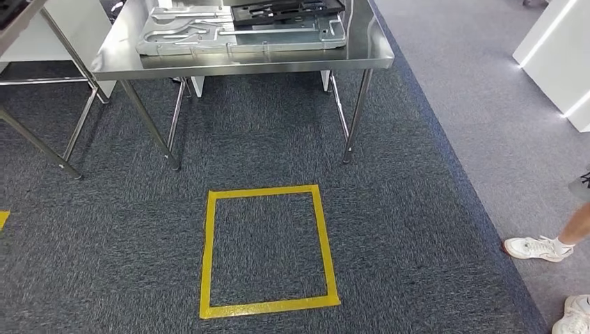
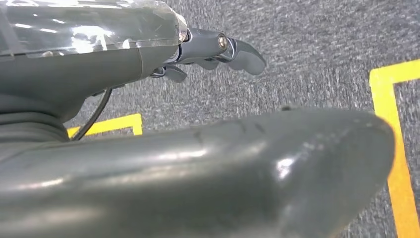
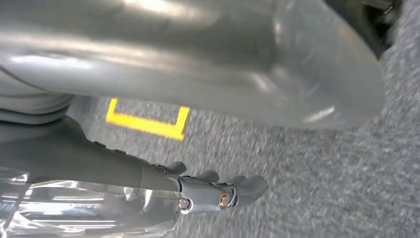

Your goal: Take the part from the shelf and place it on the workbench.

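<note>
on the floor: a yellow tape square (image 1: 268, 249) lies on dark grey carpet (image 1: 417, 229), just in front of the workbench.
workbench: a shiny steel table (image 1: 243, 61) on thin legs, at the far side of the head view.
part: a flat grey metal tray piece (image 1: 236, 31) lies on the workbench top, with a black flat piece (image 1: 285, 10) lying partly on it at the back.
left hand: the left hand (image 2: 218, 52) hangs over the carpet, fingers stretched out and apart, holding nothing.
right hand: the right hand (image 3: 218, 191) hangs over the carpet too, fingers out, holding nothing.
person: white shoes (image 1: 539, 248) stand at the right edge, on the paler grey floor.
</note>
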Robot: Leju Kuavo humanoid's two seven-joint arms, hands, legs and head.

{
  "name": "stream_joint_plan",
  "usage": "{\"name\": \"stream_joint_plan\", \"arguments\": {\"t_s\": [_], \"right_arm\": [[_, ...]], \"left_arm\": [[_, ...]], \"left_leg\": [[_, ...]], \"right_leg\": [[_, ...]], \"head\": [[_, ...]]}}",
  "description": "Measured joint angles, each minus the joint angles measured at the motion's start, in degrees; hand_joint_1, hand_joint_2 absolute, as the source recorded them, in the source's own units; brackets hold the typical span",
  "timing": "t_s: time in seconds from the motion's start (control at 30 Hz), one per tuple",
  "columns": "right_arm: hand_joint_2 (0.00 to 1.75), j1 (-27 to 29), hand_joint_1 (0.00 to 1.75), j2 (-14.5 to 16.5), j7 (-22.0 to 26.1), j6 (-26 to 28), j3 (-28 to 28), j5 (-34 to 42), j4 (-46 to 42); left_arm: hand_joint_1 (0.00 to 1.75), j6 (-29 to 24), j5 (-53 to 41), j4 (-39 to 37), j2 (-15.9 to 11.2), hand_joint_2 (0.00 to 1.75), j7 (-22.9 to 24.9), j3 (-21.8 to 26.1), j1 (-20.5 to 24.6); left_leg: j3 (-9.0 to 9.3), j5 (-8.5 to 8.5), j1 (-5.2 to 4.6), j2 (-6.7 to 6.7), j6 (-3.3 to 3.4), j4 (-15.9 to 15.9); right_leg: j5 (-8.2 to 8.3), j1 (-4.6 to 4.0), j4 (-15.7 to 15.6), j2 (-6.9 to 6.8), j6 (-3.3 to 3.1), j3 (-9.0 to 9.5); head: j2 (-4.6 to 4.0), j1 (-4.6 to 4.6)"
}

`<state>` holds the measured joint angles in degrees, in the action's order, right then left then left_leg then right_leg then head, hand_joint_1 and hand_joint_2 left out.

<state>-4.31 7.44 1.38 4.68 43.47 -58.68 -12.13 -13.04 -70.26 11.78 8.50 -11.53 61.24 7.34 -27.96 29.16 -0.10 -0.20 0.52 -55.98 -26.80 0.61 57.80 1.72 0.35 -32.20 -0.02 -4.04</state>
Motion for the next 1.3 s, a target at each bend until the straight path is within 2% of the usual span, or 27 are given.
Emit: {"name": "stream_joint_plan", "arguments": {"t_s": [0.07, 0.1, 0.13, 0.2, 0.23, 0.27, 0.3, 0.33, 0.4, 0.47, 0.53, 0.57, 0.6, 0.67, 0.73, 0.77, 0.8, 0.83, 0.87, 0.93, 1.0, 1.07, 1.13, 1.2, 1.23, 1.27, 1.3], "right_arm": [[0.0, -0.04, 0.0, 0.08, 0.0, 0.57, -0.11, -0.08, 0.0], [0.0, -0.04, 0.0, 0.11, 0.0, 0.75, -0.15, -0.09, 0.0], [0.0, -0.07, 0.0, 0.16, 0.0, 0.84, -0.19, -0.14, 0.0], [0.0, -0.09, 0.0, 0.2, -0.03, 0.85, -0.22, -0.23, 0.01], [0.0, -0.09, 0.0, 0.21, -0.12, 0.77, -0.23, -0.27, 0.01], [0.0, -0.08, 0.0, 0.22, -0.28, 0.67, -0.23, -0.27, 0.02], [0.0, -0.09, 0.0, 0.22, -0.49, 0.54, -0.23, -0.27, 0.02], [0.0, -0.11, 0.0, 0.23, -0.8, 0.38, -0.23, -0.27, 0.02], [0.0, -0.11, 0.0, 0.24, -1.51, 0.11, -0.23, -0.27, 0.01], [0.0, -0.09, 0.0, 0.23, -2.36, -0.01, -0.23, -0.28, 0.02], [0.0, -0.15, 0.0, 0.23, -3.08, -0.04, -0.23, -0.4, 0.01], [0.0, -0.19, 0.0, 0.23, -3.31, -0.05, -0.23, -0.49, 0.01], [0.0, -0.2, 0.0, 0.23, -3.46, -0.05, -0.23, -0.57, 0.0], [0.0, -0.09, 0.0, 0.23, -3.66, -0.06, -0.23, -0.73, 0.01], [0.0, 0.08, 0.0, 0.23, -4.01, -0.06, -0.23, -0.97, 0.02], [0.0, 0.16, 0.0, 0.23, -4.16, -0.05, -0.23, -1.1, 0.02], [0.0, 0.22, 0.0, 0.23, -4.27, -0.03, -0.23, -1.26, 0.02], [0.0, 0.27, 0.0, 0.23, -4.3, 0.01, -0.23, -1.43, 0.02], [0.0, 0.3, 0.0, 0.22, -4.31, 0.04, -0.23, -1.59, 0.02], [0.0, 0.36, 0.0, 0.1, -4.32, 0.11, -0.23, -1.78, 0.02], [0.0, 0.27, 0.0, 0.0, -4.33, 0.15, -0.25, -1.81, 0.02], [0.0, 0.07, 0.0, 0.01, -4.33, 0.29, -0.27, -1.89, 0.02], [0.0, 0.08, 0.0, 0.01, -4.32, 0.65, -0.28, -2.04, 0.02], [0.0, 0.28, 0.0, -0.01, -4.33, 1.0, -0.29, -2.41, 0.02], [0.0, 0.38, 0.0, -0.05, -4.39, 1.11, -0.31, -2.71, 0.02], [0.0, 0.46, 0.0, -0.12, -4.48, 1.15, -0.33, -2.98, 0.02], [0.0, 0.5, 0.0, -0.2, -4.58, 1.17, -0.35, -3.21, 0.02]], "left_arm": [[0.0, -0.03, -0.01, 0.01, 0.01, 0.0, -0.05, 0.01, -0.09], [0.0, -0.05, -0.01, 0.02, 0.02, 0.0, -0.11, 0.01, -0.18], [0.0, -0.07, -0.03, 0.02, 0.0, 0.0, -0.2, 0.01, -0.25], [0.0, -0.06, -0.15, 0.02, 0.01, 0.0, -0.39, 0.01, -0.35], [0.0, -0.05, -0.27, 0.02, 0.01, 0.0, -0.48, 0.01, -0.42], [0.0, -0.04, -0.38, 0.02, 0.01, 0.0, -0.53, 0.01, -0.52], [0.0, -0.03, -0.51, 0.02, 0.01, 0.0, -0.56, 0.01, -0.61], [0.0, -0.02, -0.62, 0.02, -0.01, 0.0, -0.57, 0.0, -0.67], [0.0, 0.0, -0.9, 0.02, -0.07, 0.0, -0.57, -0.01, -0.55], [0.0, 0.03, -1.12, 0.02, -0.11, 0.0, -0.52, -0.02, -0.29], [0.0, 0.03, -1.13, 0.02, -0.15, 0.0, -0.49, -0.02, -0.28], [0.0, 0.03, -1.1, 0.02, -0.17, 0.0, -0.49, -0.02, -0.37], [0.0, 0.02, -1.07, 0.02, -0.19, 0.0, -0.49, -0.02, -0.43], [0.0, 0.02, -0.99, 0.02, -0.2, 0.0, -0.52, -0.02, -0.4], [0.0, 0.02, -0.8, 0.02, -0.2, 0.0, -0.61, -0.01, -0.42], [0.0, 0.02, -0.7, 0.02, -0.2, 0.0, -0.66, -0.01, -0.53], [0.0, 0.02, -0.63, 0.02, -0.2, 0.0, -0.7, 0.0, -0.68], [0.0, 0.03, -0.6, 0.02, -0.2, 0.0, -0.75, 0.01, -0.82], [0.0, 0.04, -0.59, 0.02, -0.19, 0.0, -0.79, 0.01, -0.92], [0.0, 0.06, -0.6, 0.01, -0.05, 0.0, -0.86, 0.02, -0.95], [0.0, 0.07, -0.6, 0.0, 0.07, 0.0, -0.9, 0.03, -0.94], [0.0, 0.16, -0.66, 0.0, 0.05, 0.0, -0.76, 0.02, -1.1], [0.0, 0.38, -0.95, 0.0, 0.04, 0.0, -0.21, 0.01, -1.31], [0.0, 0.55, -0.92, 0.0, 0.04, 0.0, 0.43, 0.01, -1.38], [0.0, 0.6, -0.69, 0.0, 0.05, 0.0, 0.6, 0.01, -1.45], [0.0, 0.64, -0.43, 0.0, 0.07, 0.0, 0.68, 0.02, -1.59], [0.0, 0.68, -0.21, 0.0, 0.08, 0.0, 0.69, 0.04, -1.78]], "left_leg": [[-0.28, 0.28, 0.04, -0.39, -0.56, -0.25], [-0.7, 1.06, 0.05, -0.41, -0.88, -1.27], [-1.71, 2.49, 0.09, -0.36, -1.23, -3.55], [-5.4, 6.34, 0.34, -0.24, -1.88, -11.36], [-7.35, 7.72, 0.48, -0.23, -2.15, -15.31], [-8.52, 8.0, 0.62, -0.19, -2.35, -17.57], [-8.61, 7.09, 0.75, -0.1, -2.49, -17.51], [-7.5, 5.13, 0.88, 0.17, -2.57, -14.93], [-3.53, 0.92, 0.83, 2.1, -2.44, -6.19], [-1.47, -0.82, 0.51, 3.5, -1.66, -1.02], [-1.72, -0.99, 0.28, 2.78, -0.65, -0.55], [-1.74, -1.26, 0.32, 2.31, -0.23, -0.4], [-1.77, -1.6, 0.39, 1.86, 0.25, -0.22], [-2.0, -2.27, 0.51, 0.97, 1.02, 0.04], [-2.57, -2.61, 0.35, -0.11, 1.36, -0.05], [-2.78, -2.73, 0.26, -0.74, 1.4, -0.14], [-2.94, -2.8, 0.19, -1.45, 1.37, -0.29], [-3.06, -2.84, 0.16, -2.2, 1.32, -0.48], [-3.15, -2.85, 0.14, -2.96, 1.23, -0.7], [-3.51, -2.86, 0.1, -4.27, 0.83, -1.19], [-4.01, -3.02, 0.18, -5.3, 0.14, -1.41], [-4.41, -3.19, 0.3, -5.98, -0.57, -1.42], [-5.36, -1.72, 0.29, -4.14, -1.18, -3.34], [-8.15, 2.16, 0.44, -1.4, -1.79, -9.78], [-9.94, 4.11, 0.59, -0.8, -2.1, -13.86], [-11.23, 5.27, 0.74, -0.5, -2.34, -16.96], [-11.54, 5.33, 0.86, -0.31, -2.51, -18.09]], "right_leg": [[0.04, 0.16, -0.42, -0.74, -0.46, 0.09], [0.16, 0.3, -0.7, -1.14, -0.75, 0.18], [0.27, 0.45, -0.95, -1.57, -1.03, 0.24], [0.31, 0.41, -1.04, -2.5, -1.32, 0.21], [0.31, 0.38, -1.02, -3.0, -1.34, 0.18], [0.3, 0.36, -0.98, -3.49, -1.34, 0.18], [0.29, 0.37, -0.92, -3.96, -1.32, 0.19], [0.26, 0.4, -0.85, -4.4, -1.28, 0.23], [0.13, 0.33, -0.63, -5.22, -1.01, 0.34], [0.09, 0.09, -0.47, -6.01, -0.42, 0.39], [0.23, 0.0, -0.5, -6.87, 0.3, 0.46], [0.1, 0.13, -0.36, -6.86, 0.67, 0.49], [-0.57, 0.26, 0.32, -6.17, 0.99, 0.25], [-4.05, 0.49, 5.16, -3.68, 1.35, -1.81], [-8.14, 0.5, 13.1, -2.17, 1.36, -5.26], [-8.93, 0.49, 15.72, -1.99, 1.32, -6.33], [-8.54, 0.48, 16.21, -1.9, 1.21, -6.37], [-7.07, 0.48, 14.23, -1.71, 1.04, -5.21], [-4.99, 0.48, 10.35, -1.05, 0.78, -3.13], [-2.25, 0.47, 2.75, 1.63, 0.3, 0.64], [-1.79, 0.3, 0.1, 2.87, 0.05, 1.7], [-1.41, 0.3, -0.19, 1.49, -0.41, 1.7], [-1.11, 0.53, -0.61, -0.02, -1.15, 1.79], [-1.06, 0.5, -0.75, -1.67, -1.58, 1.7], [-1.07, 0.44, -0.74, -2.56, -1.63, 1.63], [-1.08, 0.38, -0.72, -3.43, -1.63, 1.57], [-1.1, 0.35, -0.7, -4.28, -1.62, 1.55]], "head": [[0.0, 0.01], [0.0, 0.0], [0.0, 0.0], [0.0, -0.01], [0.0, -0.01], [0.0, -0.01], [0.0, -0.01], [0.0, -0.01], [0.0, -0.01], [0.0, 0.0], [0.0, 0.01], [0.0, 0.01], [0.0, 0.01], [0.0, 0.01], [0.0, 0.02], [0.0, 0.02], [0.0, 0.02], [0.0, 0.02], [0.0, 0.02], [0.0, 0.02], [0.0, 0.01], [0.0, 0.01], [0.0, 0.01], [0.0, -0.01], [0.0, -0.01], [0.0, -0.01], [0.0, -0.01]]}}
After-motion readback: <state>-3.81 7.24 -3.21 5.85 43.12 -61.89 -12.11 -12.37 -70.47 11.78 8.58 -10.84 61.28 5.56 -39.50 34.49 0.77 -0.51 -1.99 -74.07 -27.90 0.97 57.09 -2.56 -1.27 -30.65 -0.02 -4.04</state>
